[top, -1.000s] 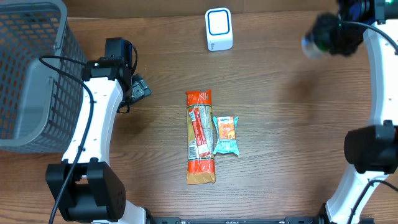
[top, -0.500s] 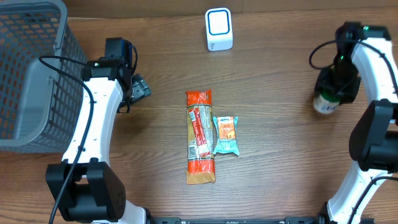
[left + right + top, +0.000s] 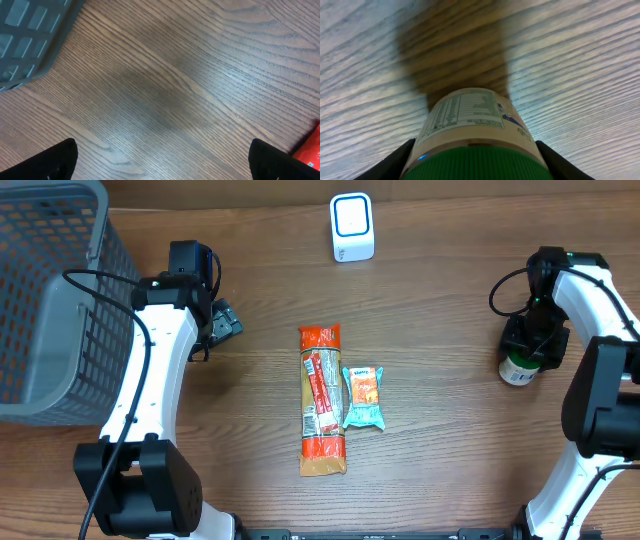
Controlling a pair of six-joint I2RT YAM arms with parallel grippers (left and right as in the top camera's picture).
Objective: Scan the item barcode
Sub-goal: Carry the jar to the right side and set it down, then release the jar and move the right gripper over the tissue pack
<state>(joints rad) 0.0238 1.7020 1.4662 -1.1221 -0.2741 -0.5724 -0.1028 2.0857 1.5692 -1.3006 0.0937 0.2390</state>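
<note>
From my feed, the bottle (image 3: pixel 518 369) is pale with a green cap and a white label full of fine print. It's pinched in the right claw (image 3: pixel 530 345) over the right side of the bench (image 3: pixel 450 440), cap toward the wrist cam. The scanner (image 3: pixel 352 227), a small white box with a blue-ringed window, stands at the far edge, well apart from the bottle.

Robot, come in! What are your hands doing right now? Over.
Left gripper open, empty. Right gripper shut on green-capped white-labelled bottle, right side of wooden table. White-and-blue scanner box far off, nothing between them.
</note>
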